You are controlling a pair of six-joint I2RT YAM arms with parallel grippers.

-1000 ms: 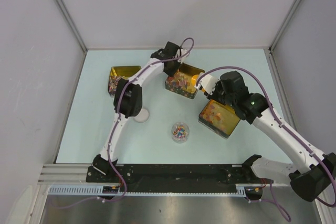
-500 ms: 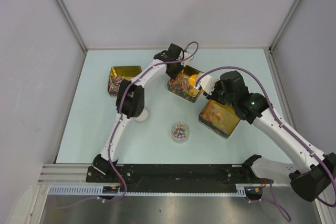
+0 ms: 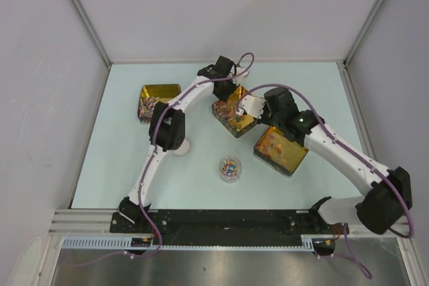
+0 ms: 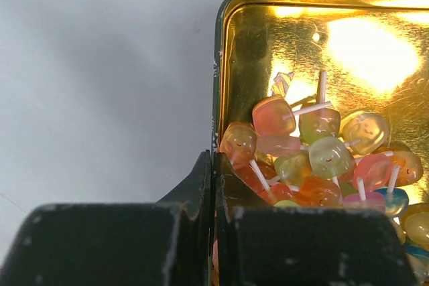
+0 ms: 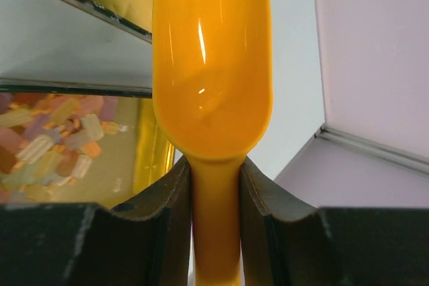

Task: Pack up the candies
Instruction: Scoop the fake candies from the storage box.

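Small multicoloured candies [image 4: 315,159] on thin white sticks are heaped in the middle gold tin [image 3: 231,117]. My left gripper [image 4: 214,160] is shut on that tin's left wall [image 4: 218,85], one finger outside and one inside beside the heap. From above, the left gripper [image 3: 224,92] sits at the tin's far corner. My right gripper [image 5: 216,185] is shut on the handle of an orange scoop [image 5: 212,65]. No sweets show in its bowl. The scoop [image 3: 236,109] hovers over the middle tin.
A second gold tin [image 3: 158,97] with sweets stands at the left. A third [image 3: 280,150], holding orange and pink pieces [image 5: 60,138], lies under the right arm. A small clear cup [image 3: 230,167] of tiny sweets and a white disc [image 3: 182,147] sit nearer the bases.
My left gripper has closed on the tin's wall, and the tin has turned and shifted slightly nearer. The right arm has turned a little, keeping the scoop over that tin.
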